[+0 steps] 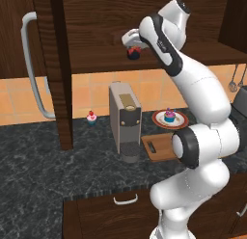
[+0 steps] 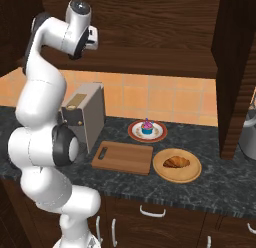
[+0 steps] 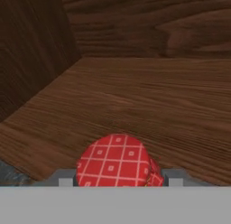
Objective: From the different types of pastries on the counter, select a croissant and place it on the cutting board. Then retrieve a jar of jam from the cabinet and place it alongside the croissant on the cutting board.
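End effector [image 1: 133, 49] closed on jar of jam [image 1: 133, 53], held above cabinet shelf [image 1: 96, 59]; red checked lid betw. fingertips in hand view. Croissant [image 2: 176, 162] on round wooden plate [image 2: 177, 175], just beside cutting board [image 2: 123, 157] on surface [image 2: 210, 187]; board w/o items

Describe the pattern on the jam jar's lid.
Red with a white grid-check pattern on the small squat red jam jar's lid, clearest in the hand view.
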You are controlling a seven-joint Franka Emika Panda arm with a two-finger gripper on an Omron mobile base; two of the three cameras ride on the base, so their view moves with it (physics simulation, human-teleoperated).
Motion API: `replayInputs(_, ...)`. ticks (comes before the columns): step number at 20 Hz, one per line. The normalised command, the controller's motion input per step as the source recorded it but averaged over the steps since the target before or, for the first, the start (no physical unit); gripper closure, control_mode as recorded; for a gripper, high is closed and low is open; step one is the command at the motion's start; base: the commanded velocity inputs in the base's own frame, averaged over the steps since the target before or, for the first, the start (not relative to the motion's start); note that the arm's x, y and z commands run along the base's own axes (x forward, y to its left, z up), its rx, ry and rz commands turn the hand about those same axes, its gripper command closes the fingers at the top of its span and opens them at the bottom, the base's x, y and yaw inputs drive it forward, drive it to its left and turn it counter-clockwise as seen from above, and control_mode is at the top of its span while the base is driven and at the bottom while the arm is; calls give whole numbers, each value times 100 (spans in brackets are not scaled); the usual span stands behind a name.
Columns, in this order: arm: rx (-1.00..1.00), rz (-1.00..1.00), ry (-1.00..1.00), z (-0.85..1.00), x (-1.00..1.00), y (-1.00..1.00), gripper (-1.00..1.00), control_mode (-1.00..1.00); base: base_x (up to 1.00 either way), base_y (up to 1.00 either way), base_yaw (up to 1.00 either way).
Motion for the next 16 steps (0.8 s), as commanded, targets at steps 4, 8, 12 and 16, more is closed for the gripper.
replayInputs(4,0,0,-9,0,-86,0,100,-100,0,0,0)
replayInputs(8,0,0,-5,0,-98,0,100,-100,0,0,0)
replayInputs(12,-1,0,0,14,-86,-16,100,-100,0,0,0)
replayInputs(16,-2,1,0,19,-63,-34,100,-100,0,0,0)
